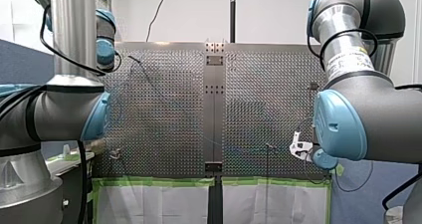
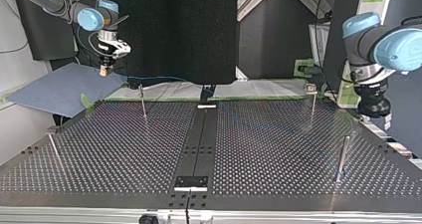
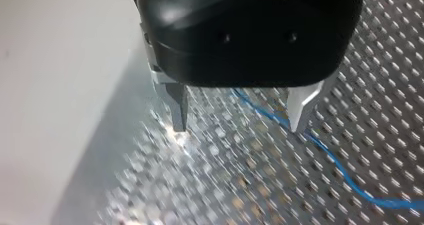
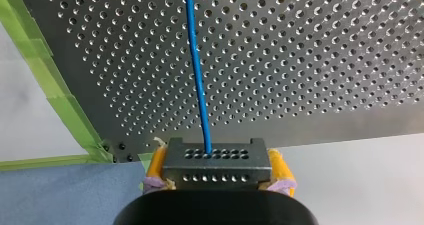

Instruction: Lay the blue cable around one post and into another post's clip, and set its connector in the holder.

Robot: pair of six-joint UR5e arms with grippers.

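My right gripper (image 2: 105, 69) is clamped on the connector (image 4: 216, 160), yellow pads on its two sides, just off the table (image 2: 278, 149) corner where the green tape (image 4: 60, 100) runs. The blue cable (image 4: 197, 75) leaves the connector and trails in across the perforated surface. My left gripper (image 3: 239, 127) stands wide apart, gripping nothing, by the opposite side edge. The cable passes beneath it, but blur leaves me unsure whether it lies between the fingers or under one. The risks: a sideways pull could twist the connector in my pads, or loose cable could snag a post (image 2: 143, 102) on the wrong side.
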